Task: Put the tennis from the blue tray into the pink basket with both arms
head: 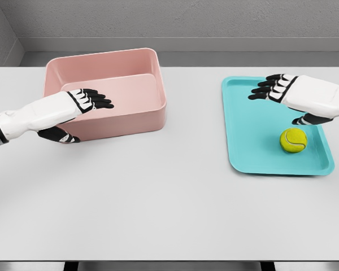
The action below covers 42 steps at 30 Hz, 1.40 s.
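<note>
Both of your hands hold nothing. Your right hand hovers over the tray, fingers spread and loose; the ball lies on the tray just below its thumb, apart from it. Your left hand floats flat and relaxed over the basket's front wall, fingers reaching inward above it.

- No text, label, brand, number or sign can be read anywhere in the head view.
- The tennis ball shows only its plain curved seam, with no printed mark that can be made out.
</note>
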Tool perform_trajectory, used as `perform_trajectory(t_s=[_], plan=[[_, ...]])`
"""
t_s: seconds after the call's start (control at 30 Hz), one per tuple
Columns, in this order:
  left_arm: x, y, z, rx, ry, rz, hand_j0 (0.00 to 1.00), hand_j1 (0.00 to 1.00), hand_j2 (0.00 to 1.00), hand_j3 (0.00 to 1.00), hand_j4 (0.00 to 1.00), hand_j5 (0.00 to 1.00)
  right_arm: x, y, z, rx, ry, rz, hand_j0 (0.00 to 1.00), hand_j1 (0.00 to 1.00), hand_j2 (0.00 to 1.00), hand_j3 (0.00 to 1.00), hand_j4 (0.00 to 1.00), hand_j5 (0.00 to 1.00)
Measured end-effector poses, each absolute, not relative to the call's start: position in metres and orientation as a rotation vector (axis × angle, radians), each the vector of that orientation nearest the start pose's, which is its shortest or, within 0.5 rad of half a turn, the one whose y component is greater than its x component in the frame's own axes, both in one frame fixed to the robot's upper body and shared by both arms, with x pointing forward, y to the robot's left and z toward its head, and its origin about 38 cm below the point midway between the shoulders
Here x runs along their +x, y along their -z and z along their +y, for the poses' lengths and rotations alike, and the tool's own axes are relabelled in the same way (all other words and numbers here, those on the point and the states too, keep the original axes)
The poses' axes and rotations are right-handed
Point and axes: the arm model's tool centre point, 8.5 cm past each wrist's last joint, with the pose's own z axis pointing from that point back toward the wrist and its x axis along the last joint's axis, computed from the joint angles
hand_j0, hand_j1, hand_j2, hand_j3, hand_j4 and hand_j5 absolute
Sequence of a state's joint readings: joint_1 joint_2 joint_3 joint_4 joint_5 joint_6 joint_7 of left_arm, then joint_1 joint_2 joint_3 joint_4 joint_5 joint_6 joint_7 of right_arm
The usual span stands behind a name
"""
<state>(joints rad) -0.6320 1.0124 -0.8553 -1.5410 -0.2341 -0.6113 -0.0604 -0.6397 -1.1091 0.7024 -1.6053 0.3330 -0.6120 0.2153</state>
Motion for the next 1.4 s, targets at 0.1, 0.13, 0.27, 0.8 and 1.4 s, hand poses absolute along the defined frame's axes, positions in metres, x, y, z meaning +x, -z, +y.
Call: perform_trajectory(t_s=[0.1, 0.13, 0.27, 0.8, 1.4], plan=[[0.398, -0.215, 0.314, 0.327, 1.859, -1.732, 1.00, 1.00, 1.00, 1.00, 1.00, 1.00, 0.390, -0.252, -0.346, 0.705, 2.876, 2.133, 1.00, 1.00, 1.00, 1.00, 1.00, 1.00], [0.398, -0.215, 0.314, 0.327, 1.859, -1.732, 1.00, 1.00, 1.00, 1.00, 1.00, 1.00, 0.389, -0.251, -0.348, 0.706, 2.887, 2.126, 1.00, 1.00, 1.00, 1.00, 1.00, 1.00], [0.398, -0.216, 0.315, 0.330, 1.859, -1.730, 1.00, 1.00, 1.00, 1.00, 1.00, 1.00, 0.382, -0.240, -0.369, 0.725, 2.987, 2.071, 1.00, 1.00, 1.00, 1.00, 1.00, 1.00], [0.399, -0.218, 0.316, 0.340, 1.858, -1.731, 1.00, 1.00, 1.00, 1.00, 1.00, 1.00, 0.376, -0.214, -0.373, 0.655, 3.071, 2.069, 1.00, 1.00, 1.00, 1.00, 1.00, 1.00], [0.399, -0.218, 0.313, 0.331, 1.843, -1.748, 1.00, 1.00, 1.00, 1.00, 1.00, 1.00, 0.387, -0.188, -0.390, 0.686, 3.136, 2.148, 1.00, 1.00, 1.00, 1.00, 1.00, 1.00]])
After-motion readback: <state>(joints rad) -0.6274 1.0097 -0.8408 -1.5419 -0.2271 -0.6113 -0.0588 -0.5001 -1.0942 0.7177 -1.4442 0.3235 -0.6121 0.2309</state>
